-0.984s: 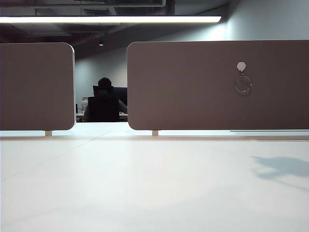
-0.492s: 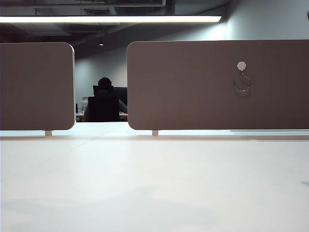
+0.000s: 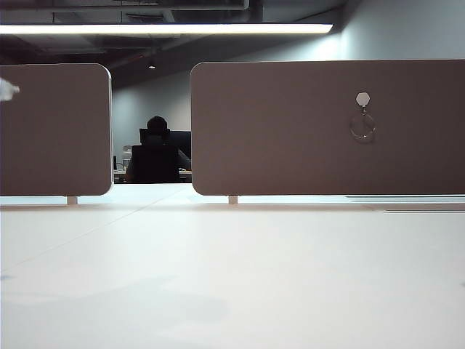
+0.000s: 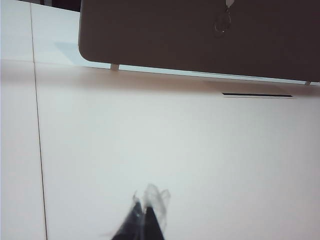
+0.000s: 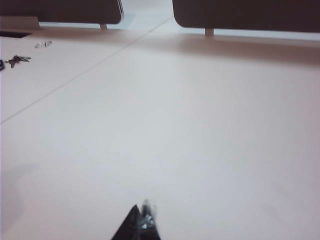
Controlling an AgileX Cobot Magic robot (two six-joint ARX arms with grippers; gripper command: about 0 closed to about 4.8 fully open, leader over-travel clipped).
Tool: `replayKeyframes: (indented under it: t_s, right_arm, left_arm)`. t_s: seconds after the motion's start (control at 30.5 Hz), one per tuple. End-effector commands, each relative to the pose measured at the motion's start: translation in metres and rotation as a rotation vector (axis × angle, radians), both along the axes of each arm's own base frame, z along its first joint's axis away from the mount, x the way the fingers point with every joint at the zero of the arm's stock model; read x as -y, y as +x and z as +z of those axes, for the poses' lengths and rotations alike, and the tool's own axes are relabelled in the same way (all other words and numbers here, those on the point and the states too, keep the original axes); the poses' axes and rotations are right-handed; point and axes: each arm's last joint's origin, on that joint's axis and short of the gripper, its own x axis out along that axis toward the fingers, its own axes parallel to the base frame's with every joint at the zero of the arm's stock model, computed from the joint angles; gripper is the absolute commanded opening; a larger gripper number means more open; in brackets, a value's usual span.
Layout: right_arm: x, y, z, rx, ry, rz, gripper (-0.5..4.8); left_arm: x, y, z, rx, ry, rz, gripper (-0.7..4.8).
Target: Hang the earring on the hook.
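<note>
Thin silver wire hoop earring (image 3: 363, 126) hangs on small pale hexagonal hook (image 3: 363, 99), far right grey panel (image 3: 290, 131), swung slightly left vs a sec ago. Arm shadow gone from white table (image 3: 232, 276). Left gripper (image 4: 145, 220) & right gripper (image 5: 141, 223) clenched, empty, near side.

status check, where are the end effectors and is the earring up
Left end effector and right end effector shut, empty, over bare table. Earring hanging on hook. Nothing in the way.

Table (image 3: 232, 276) w/ free room up to rear panels (image 3: 327, 127).
</note>
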Motion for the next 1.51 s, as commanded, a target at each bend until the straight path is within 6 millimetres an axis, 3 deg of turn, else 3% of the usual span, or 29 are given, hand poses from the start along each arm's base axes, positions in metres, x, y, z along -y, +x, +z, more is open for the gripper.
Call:
replayKeyframes:
  t_s: [0.03, 0.26, 1.08, 1.51]
  right_arm:
    - [-0.001, 0.001, -0.007, -0.005, 0.007, 0.010, -0.03]
    - [-0.001, 0.004, -0.020, -0.045, 0.012, -0.015, -0.03]
    - [0.003, 0.005, -0.020, -0.045, 0.013, -0.068, 0.04]
    - [0.031, 0.014, -0.021, 0.038, 0.030, -0.370, 0.04]
  left_arm:
    - [0.001, 0.002, -0.005, 0.026, -0.018, 0.000, -0.05]
    - [0.003, 0.005, -0.024, -0.042, -0.005, 0.008, -0.05]
    - [-0.005, 0.008, -0.026, -0.058, 0.000, 0.075, 0.00]
    - [-0.047, 0.016, -0.026, -0.052, -0.015, 0.515, 0.00]
